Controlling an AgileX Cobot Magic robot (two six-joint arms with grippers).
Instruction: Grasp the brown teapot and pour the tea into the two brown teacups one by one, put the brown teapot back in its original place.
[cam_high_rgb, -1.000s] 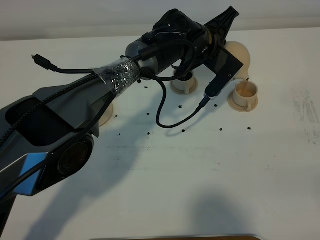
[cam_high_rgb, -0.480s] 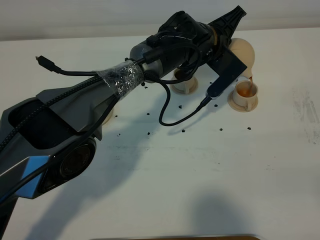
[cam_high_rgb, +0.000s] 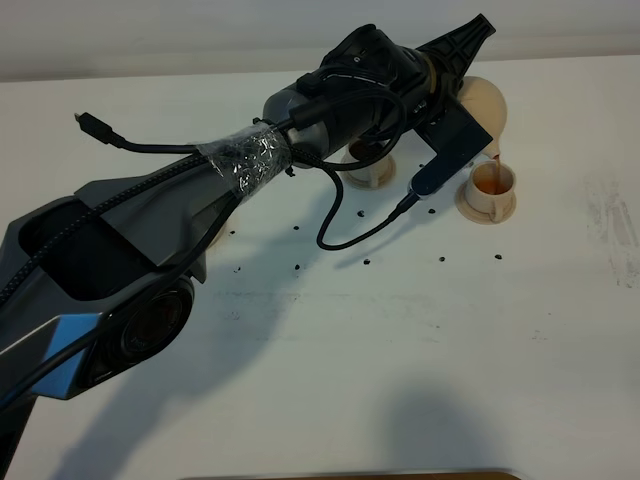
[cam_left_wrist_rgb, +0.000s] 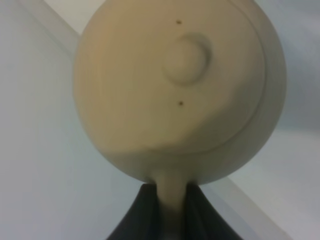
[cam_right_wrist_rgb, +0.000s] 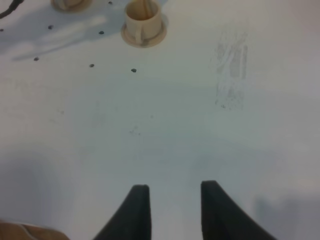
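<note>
Left gripper (cam_left_wrist_rgb: 170, 202): dark fingers (cam_left_wrist_rgb: 144, 212) pinched on the loop handle of the teapot (cam_left_wrist_rgb: 175, 85), one finger on each side of it. In the left wrist view the pot fills the frame, lid and knob facing the camera. Teapot, high view (cam_high_rgb: 488, 104): held in the air at the far right of the left arm's reach, tilted, spout down over the right cup (cam_high_rgb: 489, 192). A thin brown stream of tea (cam_high_rgb: 497, 160) runs from the spout into that cup. Right cup: upright on its small saucer, amber tea inside, handle turned toward the near side. Left cup (cam_high_rgb: 367, 172): on its saucer just behind and under the left forearm, partly hidden, dark tea partly visible inside. Disc (cam_high_rgb: 213, 236): flat, beige, well to the left of the cups, mostly covered by the arm, only an edge showing. Left arm: crosses the table (cam_high_rgb: 420, 350) diagonally, foil-like wrap at mid-length, a loose black cable hanging from it. Table: white, with small dark specks scattered near the cups and faint grey scuffs at the right. Right gripper (cam_right_wrist_rgb: 174, 187): fingers parted, nothing between them, hanging above bare table well apart from the cups.
</note>
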